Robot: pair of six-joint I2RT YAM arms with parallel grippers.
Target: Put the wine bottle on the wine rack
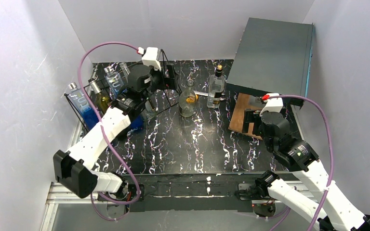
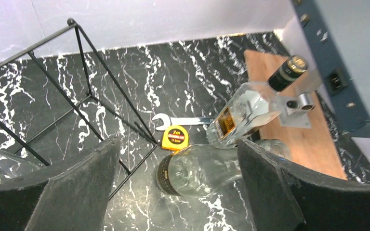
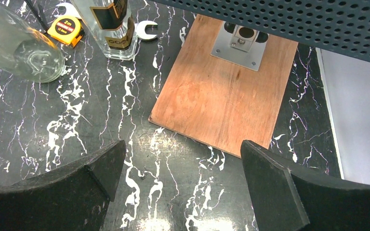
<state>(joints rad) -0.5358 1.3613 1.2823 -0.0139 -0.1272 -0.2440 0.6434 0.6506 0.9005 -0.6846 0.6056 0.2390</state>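
Left wrist view showed the wine rack (image 2: 115, 82) as a black thin-wire frame of open sections, standing at the table's (image 2: 125, 53) far left corner. From the top external view it already carried blue and clear bottles (image 1: 84, 108), leaning in a row. The wine bottle (image 2: 197, 168), apparently the clear round-bodied one with a dark band near its base, stood on the table near the middle of the far edge, just beside the rack's right end and off the rack. A yellow tape measure (image 2: 175, 137) and a wrench (image 2: 173, 120) lay close behind it, with a square clear bottle (image 2: 243, 115) next to them.

The left gripper (image 2: 178, 154) hung above the wine bottle with its jaws wide apart, holding nothing. The right gripper (image 3: 183, 149) hovered near the table's right edge, jaws equally wide and empty, over bare marble just short of a wooden board (image 3: 221, 96).
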